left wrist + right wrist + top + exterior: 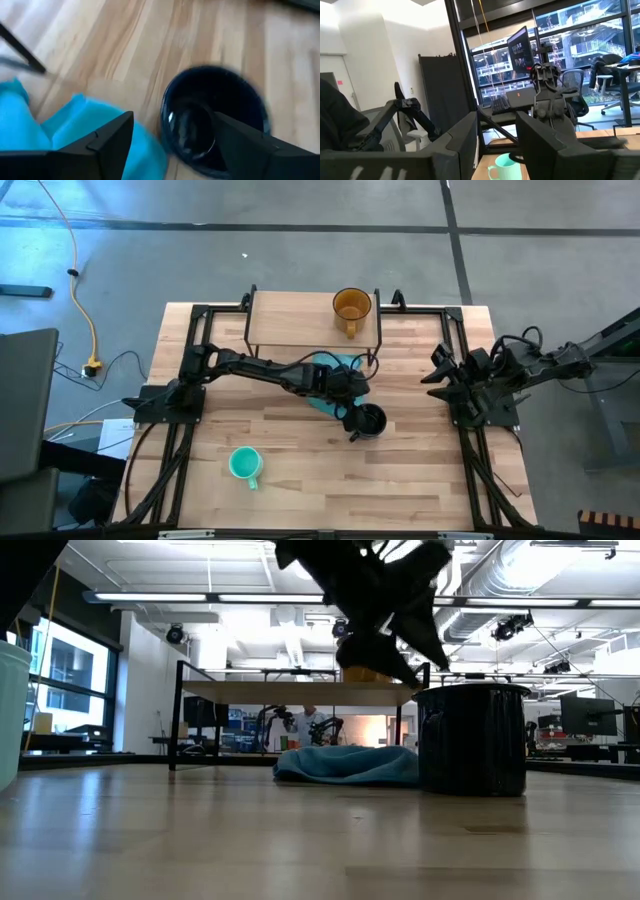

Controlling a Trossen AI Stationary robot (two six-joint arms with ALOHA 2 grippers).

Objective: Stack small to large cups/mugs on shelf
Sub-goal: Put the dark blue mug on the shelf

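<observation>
Left pincer (170, 137) hung spread wide over the navy mug (368, 420) on the bench (400, 480), beside the blue cloth (330, 365). Amber mug (351, 307) sat on shelf (290, 320); right pincer (438, 375) parked, fingers apart.

We see three mugs — one translucent amber mug (351, 307), one glossy navy-black mug (369, 420), one teal-green mug (244, 464). The cloth (330, 380) is light blue; table (400, 470) and shelf (290, 320) are pale wood — legs black.

Both arms are dark, chunky jointed links with black cables looped on them, and each pincer has flat, angular black fingers (107, 145).
</observation>
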